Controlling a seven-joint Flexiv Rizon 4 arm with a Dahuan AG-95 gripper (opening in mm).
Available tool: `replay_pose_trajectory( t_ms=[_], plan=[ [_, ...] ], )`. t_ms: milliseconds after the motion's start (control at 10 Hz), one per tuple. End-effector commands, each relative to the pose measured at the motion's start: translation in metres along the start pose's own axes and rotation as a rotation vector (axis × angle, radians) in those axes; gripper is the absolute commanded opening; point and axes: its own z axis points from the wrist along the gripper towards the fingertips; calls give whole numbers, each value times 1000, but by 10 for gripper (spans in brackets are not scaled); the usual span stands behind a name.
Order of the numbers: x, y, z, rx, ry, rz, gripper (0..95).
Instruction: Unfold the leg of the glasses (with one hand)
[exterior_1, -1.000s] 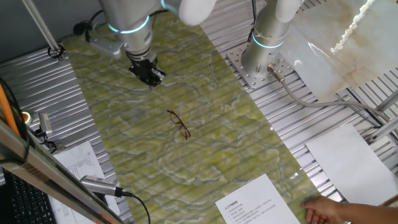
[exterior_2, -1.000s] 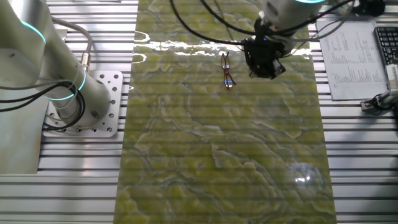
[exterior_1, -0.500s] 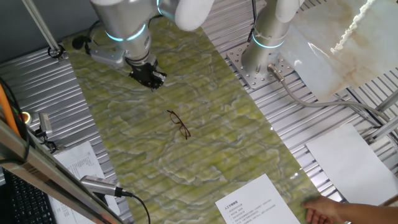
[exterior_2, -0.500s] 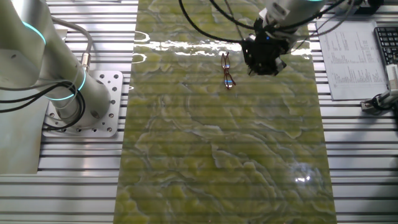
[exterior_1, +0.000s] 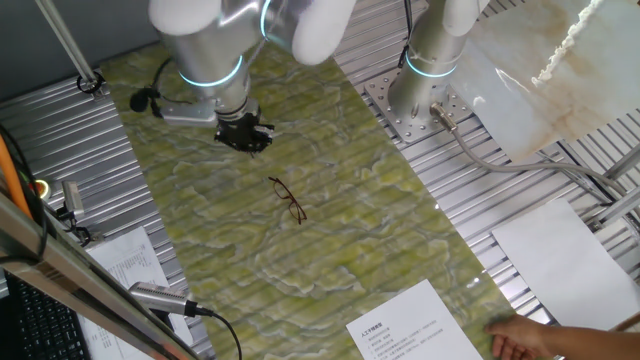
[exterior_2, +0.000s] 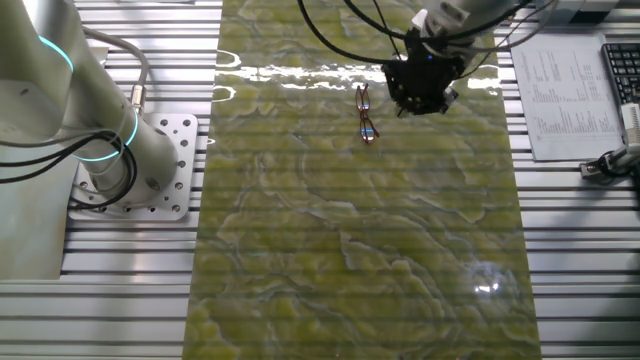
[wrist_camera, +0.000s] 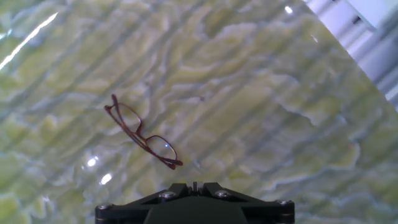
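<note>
The glasses (exterior_1: 287, 199) lie folded on the green marbled mat (exterior_1: 330, 250), thin reddish-brown frame with clear lenses. They also show in the other fixed view (exterior_2: 366, 113) and in the hand view (wrist_camera: 143, 134). My black gripper (exterior_1: 247, 137) hangs over the mat a short way from the glasses, not touching them. In the other fixed view my gripper (exterior_2: 420, 95) is just to the right of the glasses. In the hand view only its tip (wrist_camera: 194, 185) shows at the bottom edge, with the fingers together and holding nothing.
A second arm's base (exterior_1: 420, 100) stands beside the mat on the ribbed metal table. Printed sheets lie at the mat's near end (exterior_1: 410, 330) and off to the side (exterior_2: 560, 90). A bare human hand (exterior_1: 530, 345) rests at the lower right corner.
My gripper has moved a little across the mat towards the glasses, and the wrist has turned. The glasses have not moved.
</note>
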Motion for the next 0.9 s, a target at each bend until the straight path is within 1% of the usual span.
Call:
replay_pose_trajectory(
  t_ms=[100, 200, 300, 400, 500, 600, 700, 800, 900],
  plan=[
    [-1, 2, 19, -1, 3, -114, 0],
    [1, 5, 29, -4, 0, -179, 0],
    [3, 7, 36, -16, -22, -216, 0],
    [4, 7, 34, -4, -3, -274, 0],
    [4, 7, 33, 1, 9, -278, 0],
    [4, 7, 35, -26, 4, -270, 0],
    [4, 7, 34, -55, -20, -276, 0],
    [4, 7, 34, -60, -9, -330, 0],
    [4, 7, 34, -56, 16, -356, 0]
  ],
)
